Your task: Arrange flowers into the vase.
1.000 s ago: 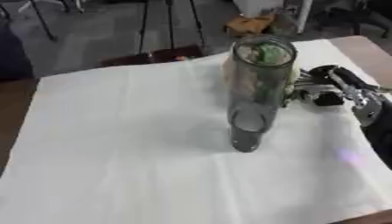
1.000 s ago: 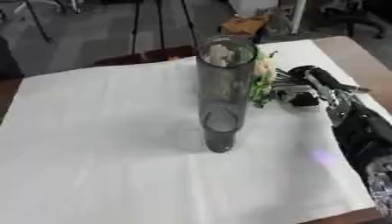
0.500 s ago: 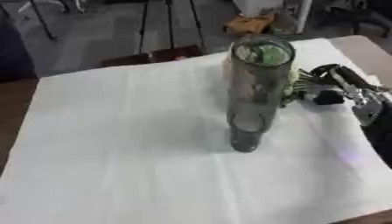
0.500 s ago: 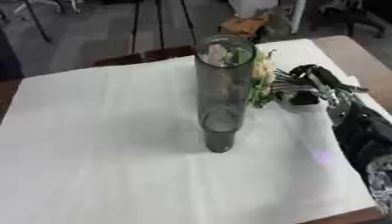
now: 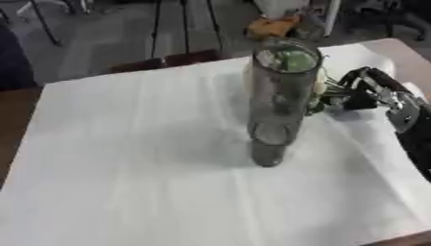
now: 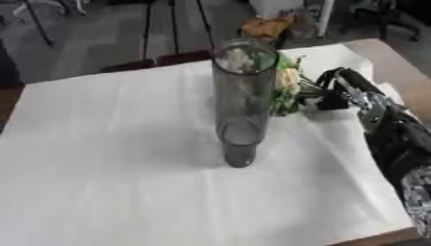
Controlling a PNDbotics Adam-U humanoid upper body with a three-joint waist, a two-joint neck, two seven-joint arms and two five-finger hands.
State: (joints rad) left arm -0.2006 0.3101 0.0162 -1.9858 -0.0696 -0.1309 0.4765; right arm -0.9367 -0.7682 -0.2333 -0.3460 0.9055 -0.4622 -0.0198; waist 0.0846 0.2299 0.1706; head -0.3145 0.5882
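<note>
While the tall grey glass vase [image 6: 242, 103] stands upright near the middle of the white-covered bench [image 5: 126, 158], the flowers [image 6: 286, 86] lie just behind and to the right of it, pale blooms and green leaves showing close beside its upper wall. Their stems run away from the vase toward the right hand [image 6: 341, 91], so the long axis of the bunch lies roughly flat across the bench, blooms toward the vase and stem ends at the hand. That hand comes in from the right of the vase with its dark fingers curled over the stem end; it appears to be closed on the flowers, though the exact contact is hard to make out. No left hand shows on the other side of the vase, so the right is the only one near the work.

Looking at the vase itself, it seems to hold nothing; the green and white seen at its mouth are probably the flowers behind, seen through the glass. As I judge it, the coming move turns on swinging the bunch upright, stems down, over the mouth of the vase.
</note>
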